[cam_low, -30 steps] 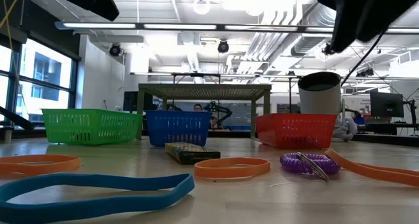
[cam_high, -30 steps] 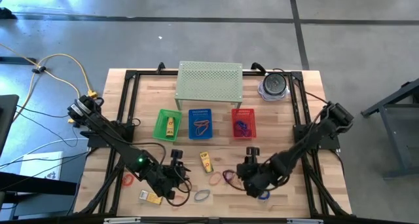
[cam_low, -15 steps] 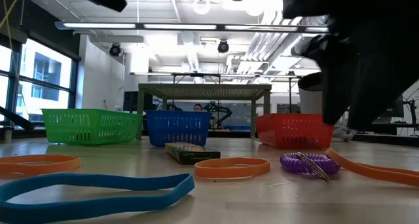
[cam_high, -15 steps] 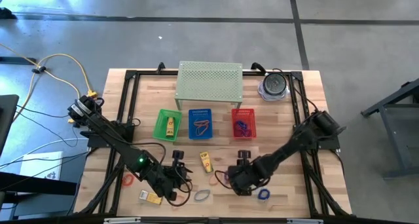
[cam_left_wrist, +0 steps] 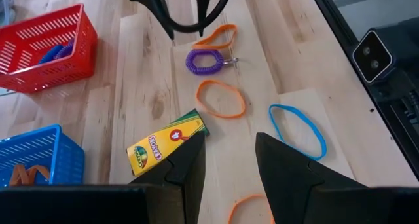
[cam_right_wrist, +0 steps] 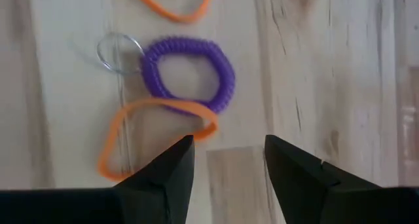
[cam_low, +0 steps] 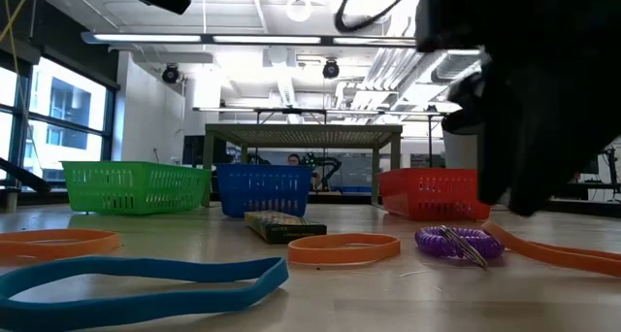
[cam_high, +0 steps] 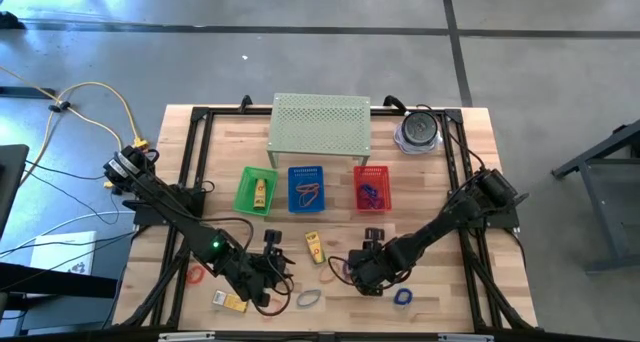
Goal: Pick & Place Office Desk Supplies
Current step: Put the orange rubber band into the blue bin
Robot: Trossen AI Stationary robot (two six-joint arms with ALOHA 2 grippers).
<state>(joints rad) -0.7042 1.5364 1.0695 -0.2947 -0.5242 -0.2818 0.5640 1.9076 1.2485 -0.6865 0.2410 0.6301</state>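
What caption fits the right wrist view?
Right gripper, jaws open, above a purple coil keyring overlapped by an orange rubber band.

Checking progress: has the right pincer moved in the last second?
Yes. The right pincer has shifted left, away from the blue band, toward the purple coil.

Your desk supplies: purple coil loop (cam_right_wrist: 190, 74) with key ring, flat, overlapping an orange band (cam_right_wrist: 154, 132); orange band (cam_left_wrist: 221, 97) and blue band (cam_left_wrist: 298, 128) flat nearby; yellow crayon packet (cam_left_wrist: 167, 143) lying flat on wood.
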